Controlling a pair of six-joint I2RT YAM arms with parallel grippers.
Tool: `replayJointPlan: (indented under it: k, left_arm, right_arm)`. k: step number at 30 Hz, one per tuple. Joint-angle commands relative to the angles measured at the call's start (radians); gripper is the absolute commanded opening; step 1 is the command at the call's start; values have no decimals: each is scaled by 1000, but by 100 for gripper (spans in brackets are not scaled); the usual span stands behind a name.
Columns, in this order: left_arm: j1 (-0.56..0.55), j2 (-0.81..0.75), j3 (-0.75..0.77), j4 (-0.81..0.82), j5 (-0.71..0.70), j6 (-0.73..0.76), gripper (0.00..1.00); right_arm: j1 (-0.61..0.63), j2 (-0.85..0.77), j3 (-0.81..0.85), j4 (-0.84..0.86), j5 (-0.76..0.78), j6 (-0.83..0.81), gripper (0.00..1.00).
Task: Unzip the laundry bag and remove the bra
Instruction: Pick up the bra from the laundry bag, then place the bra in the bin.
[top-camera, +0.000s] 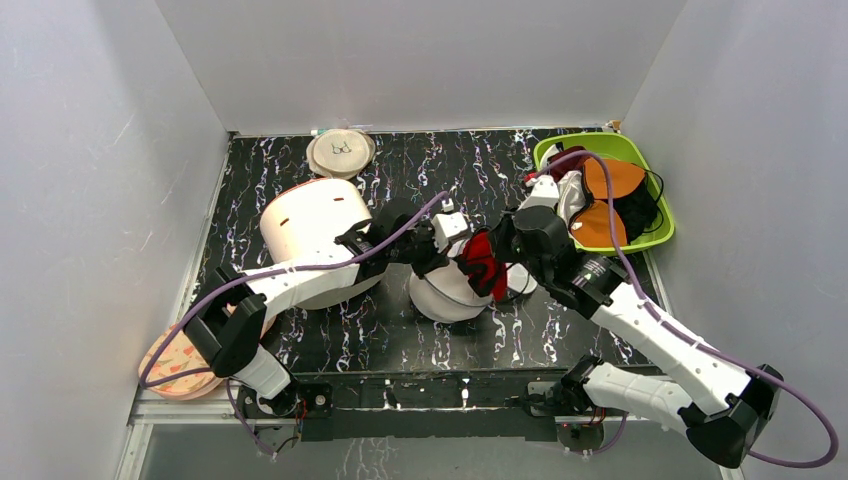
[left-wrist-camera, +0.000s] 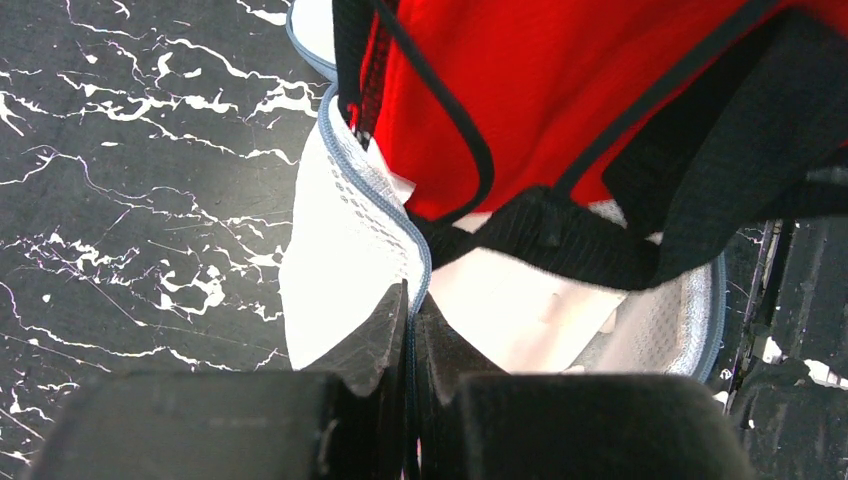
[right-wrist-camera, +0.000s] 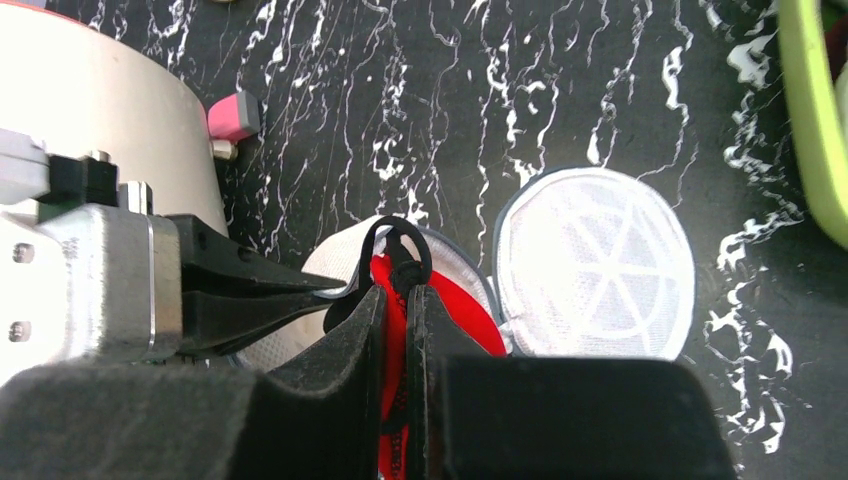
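Nearest the left wrist lens, the left gripper has its jaws pressed together on the grey zip edge of the laundry bag, which sits on the black marbled table.

Zip status: open. The round mesh lid is folded out flat on the table, just beside the pouch.

Moving right, the bra rises out of the opening. Its black band lies across the bag's rim, so part of it is judged to be touching the bag.

The right gripper pinches red fabric and a black strap of the bra between closed jaws, above the pouch.

Step one, unzipping, is complete. Step two, removal, is under way: the bra must be drawn fully clear of the rim while the left grip restrains the bag.

At far right, a green bin holds other garments.
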Motion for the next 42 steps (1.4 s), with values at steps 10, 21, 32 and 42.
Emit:
replayJointPlan:
  k: [10, 21, 32, 42]
  left_arm:
    - [-9, -89, 1, 18, -12, -1, 1]
    - [-9, -138, -28, 60, -60, -8, 29]
    - [-9, -261, -114, 185, -121, -33, 81]
    - [-9, -322, -162, 261, -176, -39, 95]
  right_arm:
    - [4, -177, 200, 11, 336, -219, 0]
    - [3, -263, 109, 238, 504, -291, 0]
    - [-13, -81, 29, 450, 706, -368, 0]
    - [-331, 95, 93, 486, 523, -267, 0]
